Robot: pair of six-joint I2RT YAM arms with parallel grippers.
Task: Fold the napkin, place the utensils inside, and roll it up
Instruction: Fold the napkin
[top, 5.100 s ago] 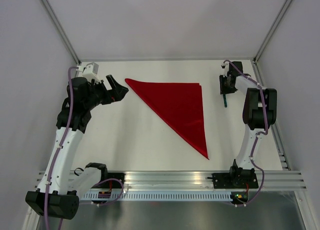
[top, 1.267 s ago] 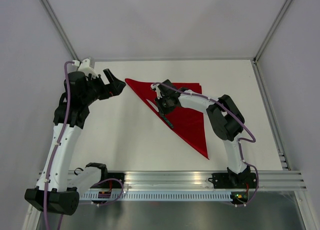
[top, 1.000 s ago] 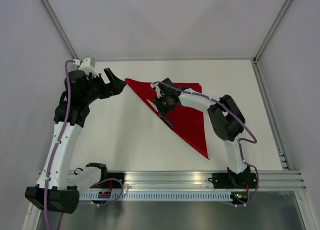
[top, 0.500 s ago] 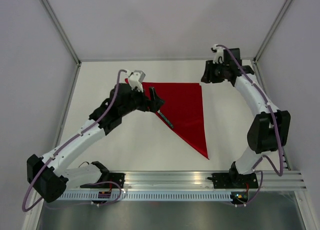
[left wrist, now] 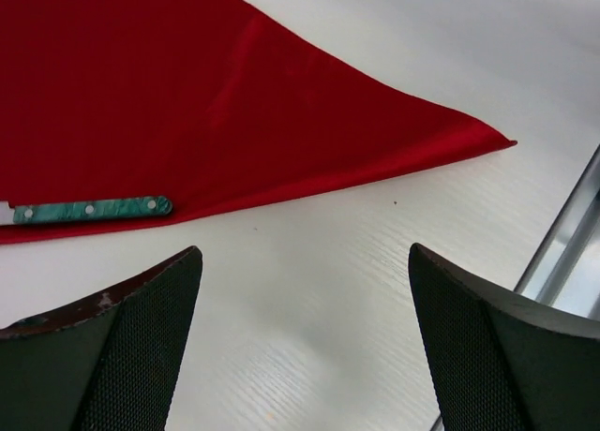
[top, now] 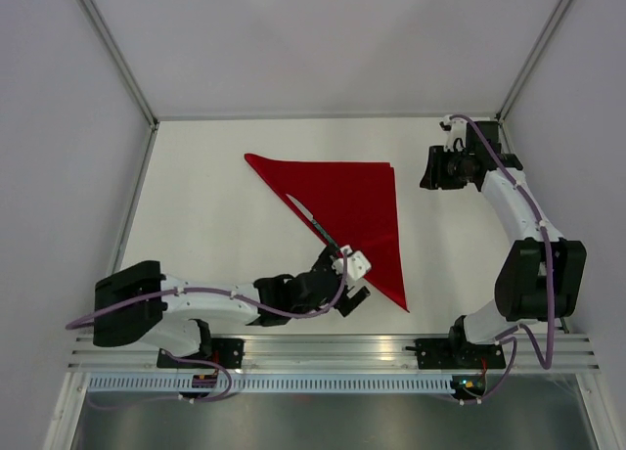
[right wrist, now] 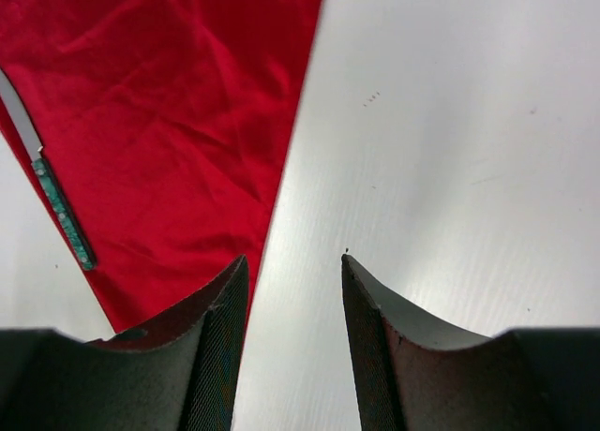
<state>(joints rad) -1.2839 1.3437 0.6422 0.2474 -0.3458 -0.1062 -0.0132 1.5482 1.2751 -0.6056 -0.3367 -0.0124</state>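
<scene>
One thin red cloth napkin [top: 362, 205], a folded triangle, mid frame on the white bench [top: 215, 235]; green-handled knife [top: 315, 225] on its left edge. Left end effector [left wrist: 302, 255] spread wide by the bottom tip, right end effector [right wrist: 292, 260] spread, upper right. Might knock the knife off when tugging there.

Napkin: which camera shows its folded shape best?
The top view. The whole napkin lies there as a flat triangle, all three corners in frame. The left wrist view shows only one pointed corner and the edges running to it. The right wrist view shows a wrinkled stretch along one edge, cropped.
</scene>
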